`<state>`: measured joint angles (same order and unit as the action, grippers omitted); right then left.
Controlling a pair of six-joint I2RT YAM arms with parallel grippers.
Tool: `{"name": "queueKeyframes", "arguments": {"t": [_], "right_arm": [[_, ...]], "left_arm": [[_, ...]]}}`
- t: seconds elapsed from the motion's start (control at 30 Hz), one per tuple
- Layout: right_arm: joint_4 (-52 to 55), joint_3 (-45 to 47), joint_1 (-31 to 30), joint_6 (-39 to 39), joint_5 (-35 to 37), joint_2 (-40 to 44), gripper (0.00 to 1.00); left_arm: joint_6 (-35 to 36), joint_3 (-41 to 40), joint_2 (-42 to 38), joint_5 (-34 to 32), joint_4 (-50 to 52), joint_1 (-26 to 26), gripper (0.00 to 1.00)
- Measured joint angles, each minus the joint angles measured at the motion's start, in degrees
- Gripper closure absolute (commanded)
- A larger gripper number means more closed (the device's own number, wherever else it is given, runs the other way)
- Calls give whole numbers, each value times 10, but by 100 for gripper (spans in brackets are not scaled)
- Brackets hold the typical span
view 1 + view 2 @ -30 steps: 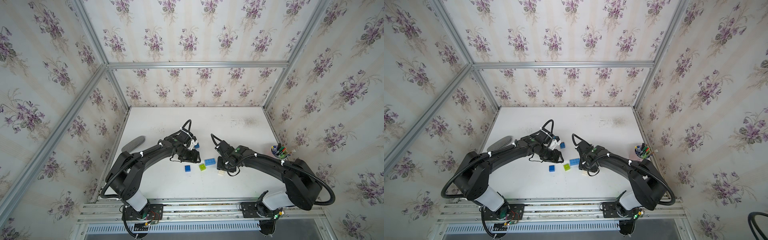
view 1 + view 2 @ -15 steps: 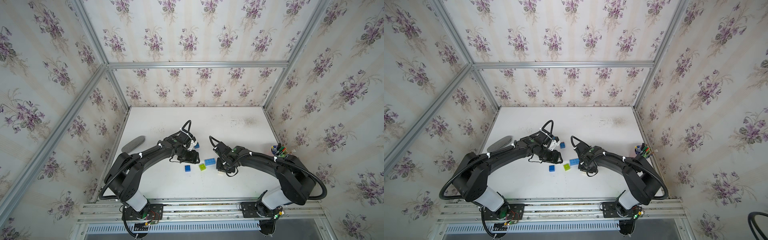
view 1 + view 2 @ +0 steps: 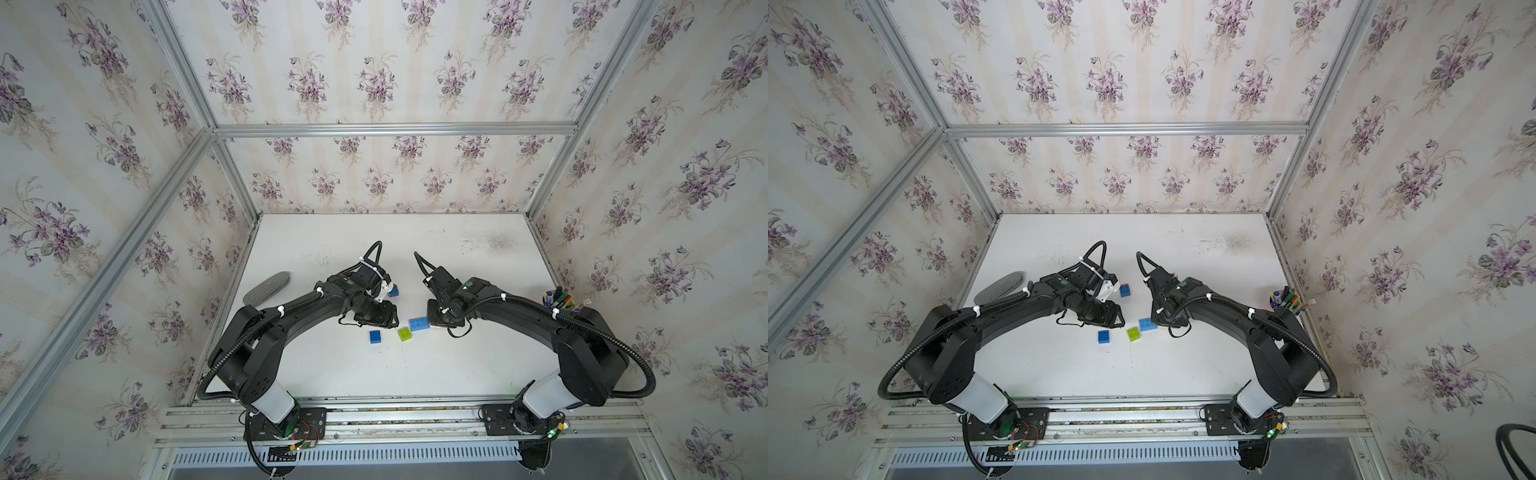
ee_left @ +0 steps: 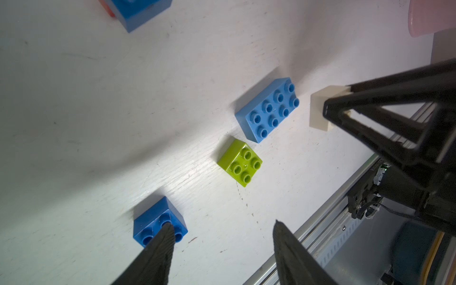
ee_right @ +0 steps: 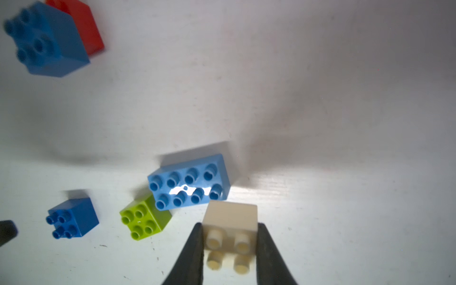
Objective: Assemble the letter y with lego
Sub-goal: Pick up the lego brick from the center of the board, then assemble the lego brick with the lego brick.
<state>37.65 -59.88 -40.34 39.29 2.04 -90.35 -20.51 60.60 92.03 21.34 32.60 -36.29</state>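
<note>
I find no text, label or number I can read; small print (image 4: 376, 166) by the rail (image 4: 328, 222) is too blurred.

We see bright top views bent at the edges, soft shadows on the counter (image 4: 98, 98), glare on the light blue brick (image 5: 187, 190), dark blue brick (image 5: 44, 42) blurred.

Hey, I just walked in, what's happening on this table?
The robot's right claw is shut on the cream-white brick, right beside the light blue brick. The left claw hangs open over a dark blue brick, holding nothing. The lime green brick lies loose nearby, and a second dark blue brick sits by the red brick.
</note>
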Motion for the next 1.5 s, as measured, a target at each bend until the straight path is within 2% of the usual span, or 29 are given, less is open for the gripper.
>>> {"name": "queueKeyframes", "arguments": {"t": [0.3,0.57,0.9,1.5], "right_arm": [[23,-82,38,-130,-16,-60,76],[31,-95,41,-184,-53,-94,76],[28,-66,41,-187,-77,-93,77],[5,-55,34,-187,-65,-104,80]], "left_arm": [[-1,-20,-24,-7,2,0,34],[-2,-24,-28,-17,2,0,34],[-2,-23,-22,-20,2,0,34],[-2,-20,-16,-22,3,0,34]]}}
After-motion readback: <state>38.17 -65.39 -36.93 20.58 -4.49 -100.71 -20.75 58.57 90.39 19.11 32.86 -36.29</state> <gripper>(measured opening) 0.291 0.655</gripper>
